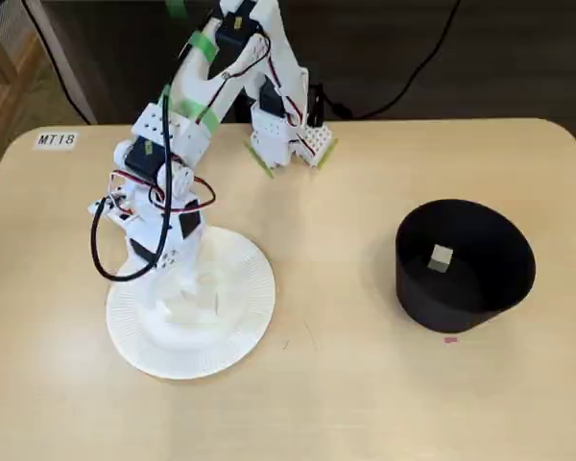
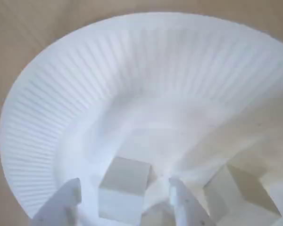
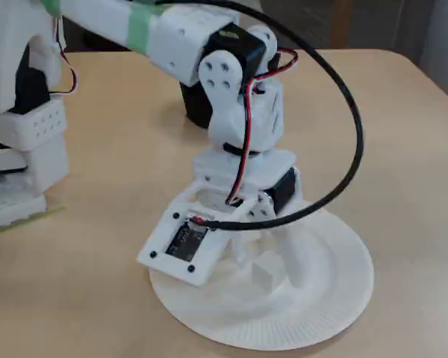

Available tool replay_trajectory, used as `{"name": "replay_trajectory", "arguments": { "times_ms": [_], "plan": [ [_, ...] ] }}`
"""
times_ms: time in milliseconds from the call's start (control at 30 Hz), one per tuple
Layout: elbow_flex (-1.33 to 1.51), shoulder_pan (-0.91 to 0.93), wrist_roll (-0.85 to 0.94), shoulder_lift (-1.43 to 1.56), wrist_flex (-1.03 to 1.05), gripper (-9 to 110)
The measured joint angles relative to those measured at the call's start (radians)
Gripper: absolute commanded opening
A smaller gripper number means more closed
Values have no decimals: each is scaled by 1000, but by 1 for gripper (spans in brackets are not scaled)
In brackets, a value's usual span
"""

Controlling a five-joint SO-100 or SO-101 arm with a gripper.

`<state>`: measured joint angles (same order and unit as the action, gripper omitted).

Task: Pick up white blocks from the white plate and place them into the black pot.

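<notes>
Pale wooden tabletop [image 1: 365, 384]: matte black round pot [image 1: 466, 279] holds one small cream cube [image 1: 442, 257]. Round white ribbed paper plate [image 2: 85, 70] retains at least two cubes; white two-finger gripper [image 2: 125, 200], jaws spread, straddles one cream block [image 2: 125, 186], a second cream block [image 2: 240, 193] lying beside it. Transfer judged partly done.

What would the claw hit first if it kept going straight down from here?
Most likely the white block sitting between the open claw fingers, then the white plate under it; depth is hard to judge.

The arm [image 1: 202, 106] folds forward and down, wrist pitched steeply toward the tabletop. Its gripper [image 2: 125, 197] hangs low, jaws parted, fingertips [image 2: 66, 197] spread apart.
</notes>
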<state>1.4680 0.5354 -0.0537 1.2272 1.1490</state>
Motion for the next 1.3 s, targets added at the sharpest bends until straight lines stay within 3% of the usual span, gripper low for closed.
{"name": "replay_trajectory", "arguments": {
  "times_ms": [67,300,467,667,767,867,967,1100,1200,1300],
  "plan": [
    [-11,3,-28,-28,-26,-2],
    [-80,0,-6,-67,-41,-2],
    [-106,-98,9,179,12,-2],
    [-150,-538,-63,634,121,-2],
    [-112,-827,-67,695,132,-2],
    [44,-1078,-64,703,11,-2],
    [253,-1187,-57,696,-196,-2],
    [431,-1186,-35,624,-426,-2],
    [453,-1163,-12,560,-491,25],
    [471,-1154,32,554,-500,35]
  ]
}}
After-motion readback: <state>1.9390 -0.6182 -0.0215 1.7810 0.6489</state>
